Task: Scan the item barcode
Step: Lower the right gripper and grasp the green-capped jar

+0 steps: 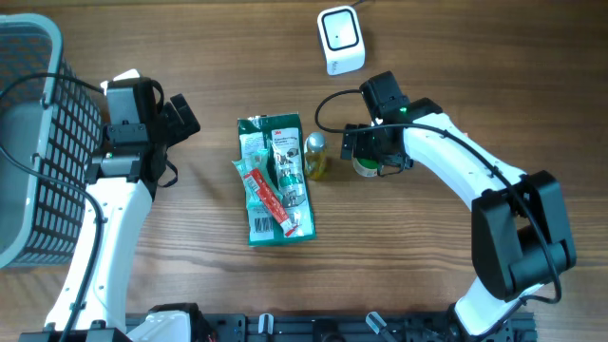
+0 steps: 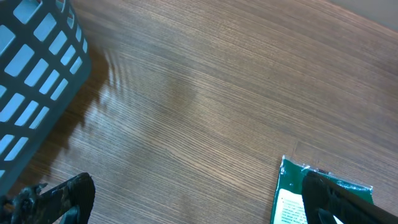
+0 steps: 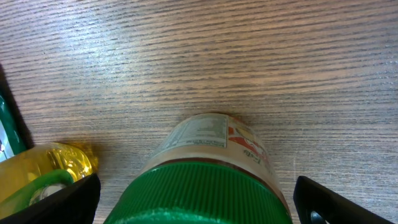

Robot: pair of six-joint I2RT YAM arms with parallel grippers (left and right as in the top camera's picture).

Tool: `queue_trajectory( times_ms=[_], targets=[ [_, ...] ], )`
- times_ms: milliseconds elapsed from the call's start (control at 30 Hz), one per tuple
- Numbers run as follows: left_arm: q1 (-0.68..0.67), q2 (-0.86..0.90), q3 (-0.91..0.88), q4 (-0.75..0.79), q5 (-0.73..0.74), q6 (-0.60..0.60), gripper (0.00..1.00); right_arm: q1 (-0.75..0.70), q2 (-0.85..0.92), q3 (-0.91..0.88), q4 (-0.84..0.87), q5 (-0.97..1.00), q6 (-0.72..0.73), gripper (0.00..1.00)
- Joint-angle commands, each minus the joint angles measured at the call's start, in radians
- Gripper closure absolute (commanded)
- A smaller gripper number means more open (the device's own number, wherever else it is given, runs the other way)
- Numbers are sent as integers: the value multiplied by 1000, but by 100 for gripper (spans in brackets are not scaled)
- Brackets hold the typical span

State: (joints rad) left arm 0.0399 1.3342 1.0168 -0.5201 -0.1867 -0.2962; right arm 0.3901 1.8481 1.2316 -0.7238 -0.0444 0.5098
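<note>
Had right gripper (image 3: pixel 199 202) spread astride jar (image 3: pixel 211 140) beside the packet (image 1: pixel 275 180), probably to grab for scanning; left gripper (image 2: pixel 193 199) spread too.

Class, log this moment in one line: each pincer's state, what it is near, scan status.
left pincer: open, empty, near green packet | right pincer: open, around green-lidded jar | scanner: untouched | scan: not done

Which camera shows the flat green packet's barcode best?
Overhead: the whole flat green plastic packet lies face up, its white barcode label at the near-left corner. Left wrist catches only one corner; right wrist shows just a green sliver at the frame's left edge.
</note>
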Motion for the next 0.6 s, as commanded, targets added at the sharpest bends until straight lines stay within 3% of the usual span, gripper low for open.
queue_trajectory(
  times_ms=[0, 167, 267, 567],
  targets=[
    [4, -4, 9, 2, -9, 13, 0, 6, 15, -8, 12, -9, -12, 7],
    [4, -4, 9, 2, -9, 13, 0, 6, 15, -10, -23, -8, -15, 13],
    [4, -4, 9, 2, -9, 13, 0, 6, 16, -10, 6, 12, -122, 12],
    [4, -4, 9, 2, -9, 13, 0, -1, 13, 22, -117, 198, -84, 18]
  ],
)
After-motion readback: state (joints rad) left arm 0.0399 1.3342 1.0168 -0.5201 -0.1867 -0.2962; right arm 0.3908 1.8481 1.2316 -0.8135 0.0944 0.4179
